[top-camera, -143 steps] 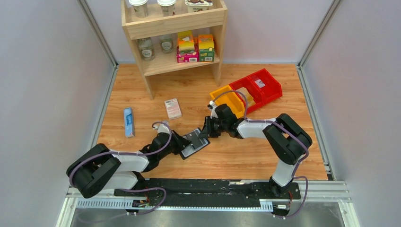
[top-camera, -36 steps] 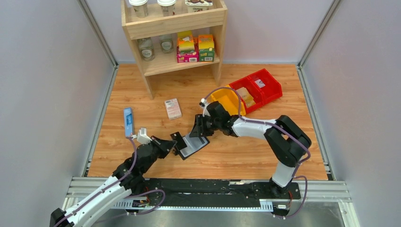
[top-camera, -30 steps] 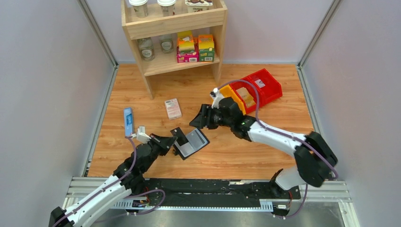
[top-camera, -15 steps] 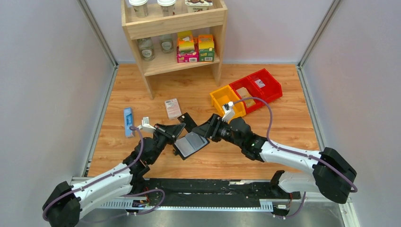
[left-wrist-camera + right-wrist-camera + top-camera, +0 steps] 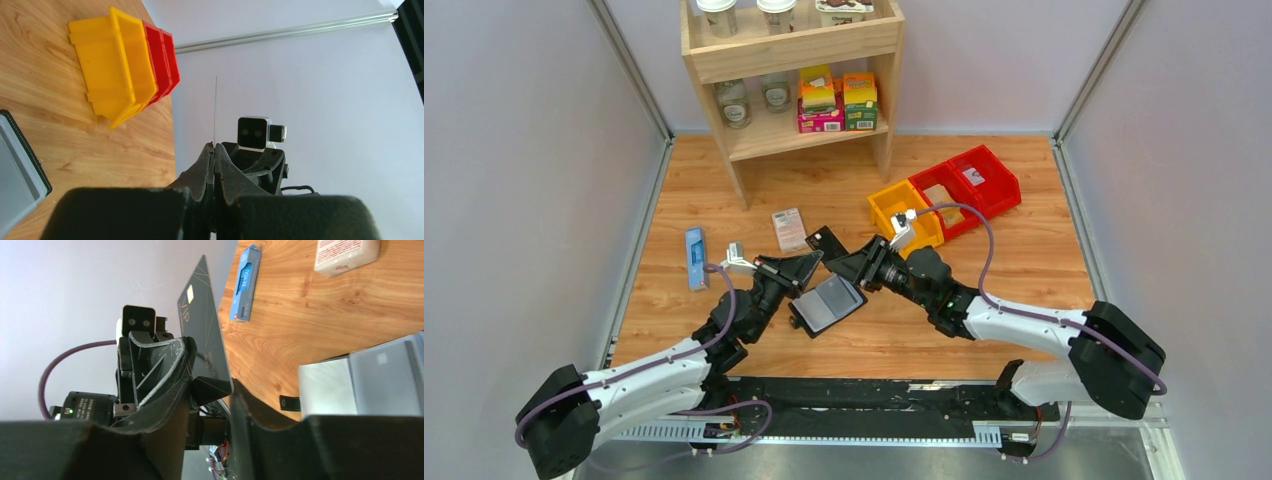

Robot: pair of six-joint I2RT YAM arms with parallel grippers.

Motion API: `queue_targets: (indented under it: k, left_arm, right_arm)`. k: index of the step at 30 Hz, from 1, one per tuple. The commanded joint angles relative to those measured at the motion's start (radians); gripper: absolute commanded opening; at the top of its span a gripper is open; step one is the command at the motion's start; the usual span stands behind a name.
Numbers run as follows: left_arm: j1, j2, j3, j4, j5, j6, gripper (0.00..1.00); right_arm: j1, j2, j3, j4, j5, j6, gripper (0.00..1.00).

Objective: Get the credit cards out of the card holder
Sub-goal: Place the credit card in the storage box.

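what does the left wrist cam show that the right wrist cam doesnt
Only left wrist: the yellow bin and red bins, and the credit card edge-on as a thin line. Only right wrist: the card's printed face, the blue box and the pink-and-white box. Both: the left gripper pinching that card, and the open card holder.
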Motion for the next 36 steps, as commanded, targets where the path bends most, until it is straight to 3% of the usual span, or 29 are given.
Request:
queue_targets:
  k: [1,3,6,10,11,15,18,22,30,36]
  left_arm:
    - [-0.009,0.007,0.018,0.089,-0.013,-0.012,0.0]
    - [-0.009,0.001,0.002,0.089,-0.012,-0.003,0.0]
    - [-0.009,-0.035,-0.023,0.071,-0.001,0.036,0.0]
    - [0.017,-0.156,0.015,-0.168,0.088,0.179,0.12]
    - [0.037,-0.202,0.037,-0.322,0.135,0.246,0.16]
    - [0.065,-0.314,0.167,-0.671,0.198,0.47,0.41]
    - [0.075,-0.358,0.247,-0.818,0.224,0.624,0.56]
    - [0.097,-0.319,0.357,-0.921,0.376,0.848,0.75]
    - [0.117,-0.052,0.574,-0.977,0.716,1.095,0.78]
    - [0.177,0.054,0.632,-0.943,0.994,1.178,0.72]
  right_arm:
    - [-0.002,0.011,0.042,0.104,0.021,-0.021,0.29]
    - [-0.006,0.002,0.038,0.102,0.018,-0.035,0.13]
    - [-0.019,-0.019,0.033,0.078,-0.007,-0.087,0.0]
    - [-0.071,-0.073,0.015,0.018,-0.102,-0.157,0.0]
    - [-0.092,-0.088,0.01,-0.002,-0.146,-0.179,0.0]
    - [-0.178,-0.151,0.03,-0.169,-0.336,-0.338,0.0]
    - [-0.207,-0.2,0.082,-0.369,-0.433,-0.49,0.0]
    - [-0.207,-0.254,0.122,-0.578,-0.527,-0.639,0.0]
    - [-0.207,-0.293,0.173,-0.723,-0.679,-0.823,0.0]
    - [-0.207,-0.312,0.17,-0.683,-0.786,-0.828,0.0]
